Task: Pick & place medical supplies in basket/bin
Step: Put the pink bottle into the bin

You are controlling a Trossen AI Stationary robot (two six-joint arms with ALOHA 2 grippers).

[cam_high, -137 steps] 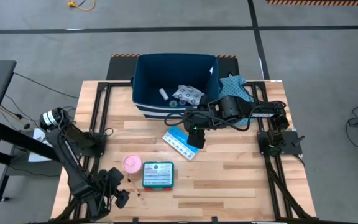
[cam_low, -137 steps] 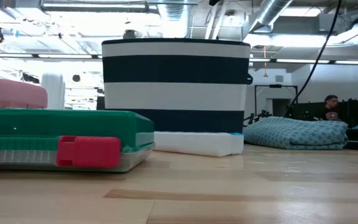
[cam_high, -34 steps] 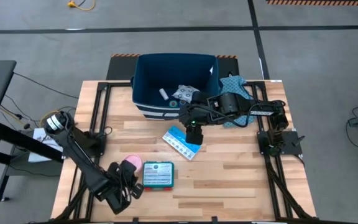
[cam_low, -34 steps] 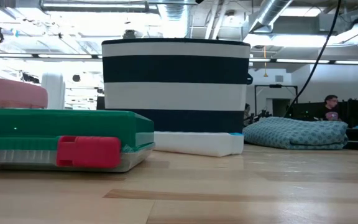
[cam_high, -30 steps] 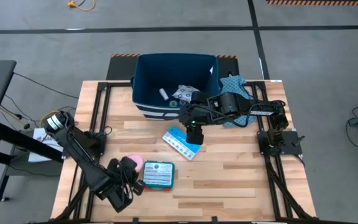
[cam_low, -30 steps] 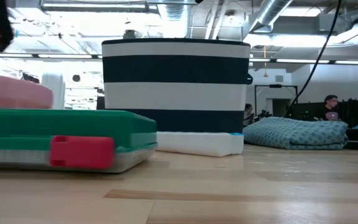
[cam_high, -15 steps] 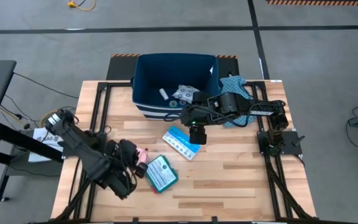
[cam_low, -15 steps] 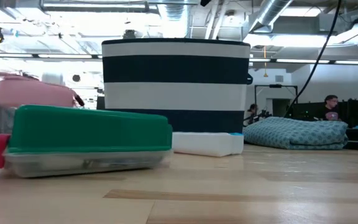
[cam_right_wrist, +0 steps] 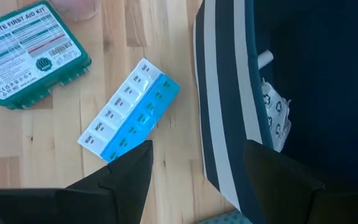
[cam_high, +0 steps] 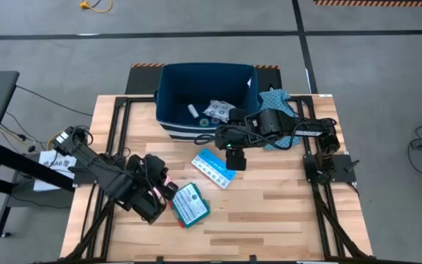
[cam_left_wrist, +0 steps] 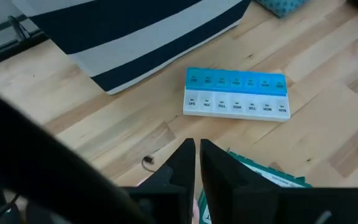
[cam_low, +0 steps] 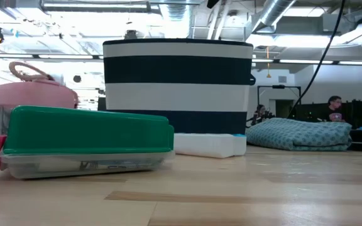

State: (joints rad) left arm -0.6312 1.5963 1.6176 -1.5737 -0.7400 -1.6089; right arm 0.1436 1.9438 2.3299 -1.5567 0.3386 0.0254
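The pink roll (cam_high: 169,188) lies on the table just left of the teal flat box (cam_high: 190,204), which sits slanted; in the low view the roll (cam_low: 35,94) shows behind the box (cam_low: 87,135), a thin loose loop standing above it. My left gripper (cam_high: 161,196) hangs shut over the roll; its fingertips (cam_left_wrist: 196,152) show bare wood beyond them. The light-blue/white packet (cam_high: 212,168) lies in front of the navy bin (cam_high: 168,88), which holds a white pouch (cam_high: 222,111). My right gripper (cam_right_wrist: 197,168) hovers open above the packet and the bin's near wall.
The teal dotted cloth (cam_high: 278,103) lies right of the bin at the table's far right. Black frame rails (cam_high: 116,139) run along both sides of the table. Bare wood lies at the near right. A person (cam_low: 335,103) sits far behind the table.
My left gripper has risen and swung from the near left corner toward the far edge and the table's middle. The teal box has been pushed a little right and turned about, so it lies slanted. The pink roll has slid slightly toward the far right.
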